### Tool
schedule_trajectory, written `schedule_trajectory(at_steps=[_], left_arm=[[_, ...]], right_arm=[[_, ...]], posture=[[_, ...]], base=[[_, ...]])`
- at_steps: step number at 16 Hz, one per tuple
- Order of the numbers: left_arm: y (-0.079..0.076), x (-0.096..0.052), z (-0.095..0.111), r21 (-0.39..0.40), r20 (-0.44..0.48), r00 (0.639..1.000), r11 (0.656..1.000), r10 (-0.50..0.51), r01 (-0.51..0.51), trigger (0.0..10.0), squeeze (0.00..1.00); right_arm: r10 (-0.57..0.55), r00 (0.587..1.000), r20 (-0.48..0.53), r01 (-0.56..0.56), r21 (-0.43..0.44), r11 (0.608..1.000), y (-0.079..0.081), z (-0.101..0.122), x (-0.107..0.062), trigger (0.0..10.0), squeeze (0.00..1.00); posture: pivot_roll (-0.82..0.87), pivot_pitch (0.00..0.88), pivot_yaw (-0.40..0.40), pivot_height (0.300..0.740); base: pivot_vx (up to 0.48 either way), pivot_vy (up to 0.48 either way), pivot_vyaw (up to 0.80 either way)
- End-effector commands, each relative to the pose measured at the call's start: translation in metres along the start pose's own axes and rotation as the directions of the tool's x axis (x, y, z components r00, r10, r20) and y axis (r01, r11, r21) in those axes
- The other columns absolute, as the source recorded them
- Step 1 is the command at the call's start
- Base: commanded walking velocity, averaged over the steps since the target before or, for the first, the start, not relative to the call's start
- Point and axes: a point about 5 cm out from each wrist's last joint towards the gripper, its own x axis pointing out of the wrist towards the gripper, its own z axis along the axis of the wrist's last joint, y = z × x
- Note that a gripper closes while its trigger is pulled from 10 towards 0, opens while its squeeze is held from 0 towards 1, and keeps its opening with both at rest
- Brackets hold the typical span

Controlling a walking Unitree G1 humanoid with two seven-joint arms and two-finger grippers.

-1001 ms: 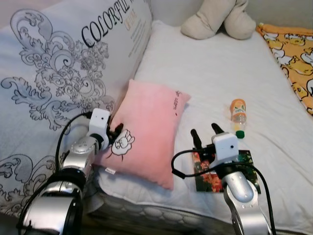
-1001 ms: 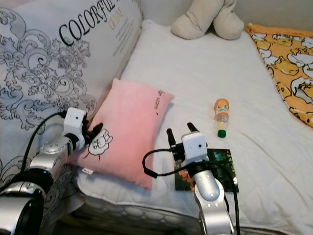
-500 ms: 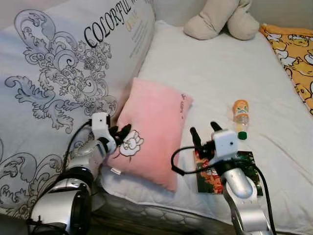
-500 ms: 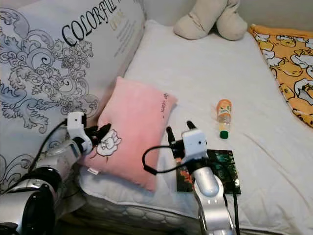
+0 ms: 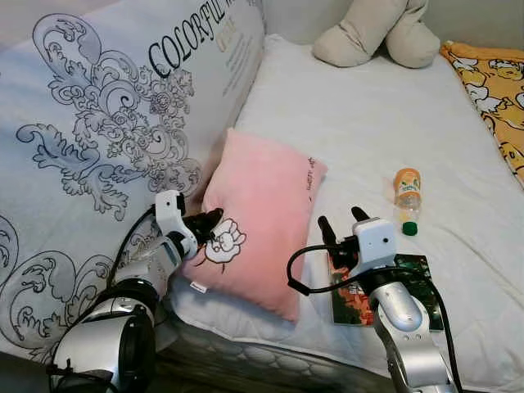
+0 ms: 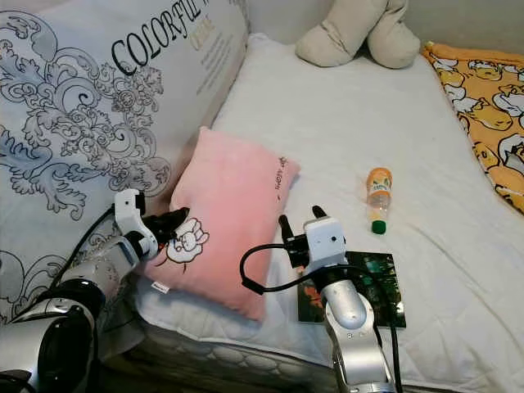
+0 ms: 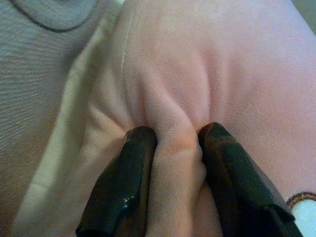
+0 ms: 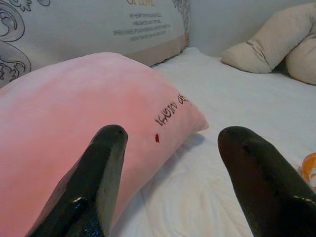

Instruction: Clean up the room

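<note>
The right arm [image 5: 401, 319] hides part of the book [image 5: 413, 274], and the plush toy [image 5: 377, 33] is cut off at the far edge.

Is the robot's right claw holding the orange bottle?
No, the right claw is open and empty near the pink pillow, while the orange bottle lies apart on the bed.

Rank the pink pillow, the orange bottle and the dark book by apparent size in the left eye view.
1. pink pillow, clearly largest.
2. dark book, partly hidden behind the right arm, so its full extent is unsure.
3. orange bottle, smallest, though it lies farther from the camera.
</note>
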Motion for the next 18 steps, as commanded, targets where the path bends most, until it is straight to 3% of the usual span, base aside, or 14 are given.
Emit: schedule_trajectory(at_steps=[1, 4, 6, 8, 10, 11, 14, 15, 16, 17, 18], left_arm=[[-0.007, 0.003, -0.009, 0.008, -0.047, 0.998, 0.999, -0.036, 0.036, 0.0, 0.00], [-0.010, 0.005, 0.010, -0.008, 0.034, 0.998, 0.998, -0.061, 0.061, 0.0, 0.00], [-0.015, 0.006, 0.038, -0.023, 0.156, 0.984, 0.995, -0.090, 0.095, 0.0, 0.00], [-0.021, 0.003, 0.066, 0.012, 0.247, 0.960, 0.991, -0.129, 0.131, 0.0, 0.00], [-0.023, 0.000, 0.078, 0.035, 0.277, 0.950, 0.989, -0.145, 0.141, 0.0, 0.00], [-0.021, -0.008, 0.092, 0.094, 0.303, 0.941, 0.987, -0.150, 0.127, 0.0, 0.00], [-0.018, -0.016, 0.095, 0.161, 0.287, 0.945, 0.980, -0.159, 0.117, 0.0, 0.00], [-0.016, -0.017, 0.085, 0.290, 0.230, 0.964, 0.955, -0.133, 0.063, 0.0, 0.00], [-0.012, -0.019, 0.076, 0.455, 0.210, 0.975, 0.890, -0.070, -0.034, 0.0, 0.00], [-0.013, -0.021, 0.070, 0.578, 0.202, 0.977, 0.814, -0.071, -0.060, 7.7, 1.00], [-0.018, -0.022, 0.064, 0.619, 0.228, 0.968, 0.783, -0.102, -0.063, 10.0, 1.00]], right_arm=[[0.004, 1.000, -0.008, -0.004, 0.001, 1.000, -0.001, 0.000, 0.003, 10.0, 0.00], [0.012, 1.000, -0.017, -0.012, -0.005, 1.000, -0.001, -0.003, 0.002, 10.0, 0.00], [0.014, 1.000, -0.018, -0.014, -0.009, 1.000, -0.002, -0.004, 0.003, 10.0, 0.00], [0.016, 1.000, -0.019, -0.017, -0.014, 1.000, -0.003, -0.004, 0.004, 10.0, 0.00], [0.018, 1.000, -0.020, -0.019, -0.016, 1.000, -0.003, -0.005, 0.004, 10.0, 0.00], [0.023, 0.999, -0.022, -0.024, -0.019, 1.000, -0.002, -0.006, 0.005, 10.0, 0.00], [0.028, 0.999, -0.023, -0.029, -0.021, 0.999, -0.003, -0.006, 0.006, 10.0, 0.00], [0.029, 0.999, -0.021, -0.029, -0.019, 0.999, -0.003, -0.006, 0.007, 10.0, 0.00], [0.031, 0.999, -0.016, -0.031, -0.017, 0.999, -0.002, -0.004, 0.007, 10.0, 0.00], [0.029, 1.000, -0.005, -0.030, -0.012, 0.999, -0.002, -0.003, 0.007, 10.0, 0.00], [0.019, 1.000, 0.025, -0.020, 0.053, 0.998, -0.002, 0.000, 0.005, 10.0, 0.00]], posture=[[-0.12, 0.000, 0.022, 0.740], [-0.12, 0.000, 0.021, 0.740], [-0.11, 0.000, 0.021, 0.740], [-0.11, 0.000, 0.021, 0.740], [-0.11, 0.000, 0.018, 0.740], [-0.10, 0.000, 0.016, 0.740], [-0.09, 0.000, 0.011, 0.740], [-0.09, 0.000, 0.008, 0.740], [-0.09, 0.000, 0.007, 0.740], [-0.09, 0.000, 0.003, 0.740], [-0.09, 0.000, 0.000, 0.740]], base=[[0.000, 0.000, 0.00], [0.000, 0.000, 0.00], [0.000, 0.000, 0.00], [0.000, 0.000, 0.00], [0.000, 0.000, 0.00], [0.000, 0.000, 0.00], [0.000, 0.000, 0.00], [0.000, 0.000, 0.00], [0.000, 0.000, 0.00], [0.000, 0.000, 0.00], [0.000, 0.000, 0.00]])
